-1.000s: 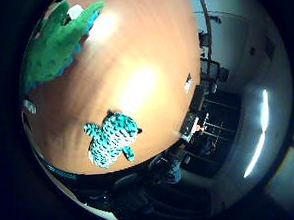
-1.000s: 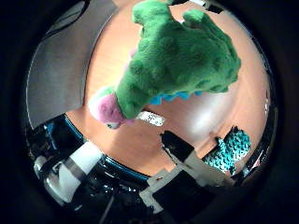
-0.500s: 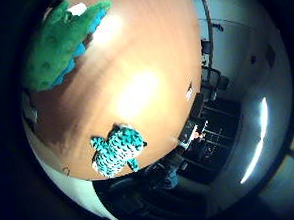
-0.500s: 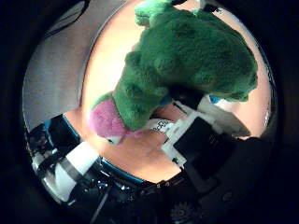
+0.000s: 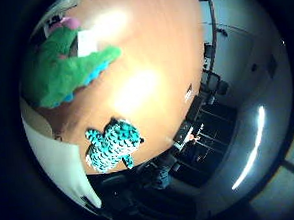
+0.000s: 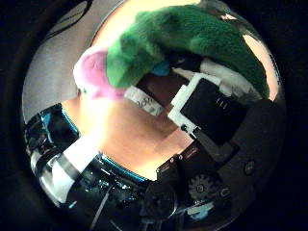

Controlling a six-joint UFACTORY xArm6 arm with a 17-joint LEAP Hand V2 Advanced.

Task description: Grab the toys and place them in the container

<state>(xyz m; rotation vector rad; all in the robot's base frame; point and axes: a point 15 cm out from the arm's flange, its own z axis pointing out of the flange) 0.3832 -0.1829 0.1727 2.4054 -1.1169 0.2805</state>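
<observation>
A green plush dinosaur (image 6: 183,43) with a pink snout (image 6: 94,72) fills much of the right thumb side palm view, close to the palm. My right hand (image 6: 207,111) has its black and white fingers curled over the toy's underside and grips it. The right little finger side palm view shows the same green toy (image 5: 64,63) above the wooden table (image 5: 155,69). A teal and white striped plush toy (image 5: 111,144) lies on the table near its edge, away from the hand.
The round wooden table ends in a dark edge (image 5: 201,97), with chairs and dark room furniture (image 5: 217,81) beyond it. A small white tag (image 5: 188,89) lies near that edge. Below the hand are a blue-rimmed edge (image 6: 58,135) and a white part (image 6: 69,171).
The hand's fingers have moved closer in the thumb side view and curled round the green toy. The toy now sits closer to the palm, and both views have shifted with the hand.
</observation>
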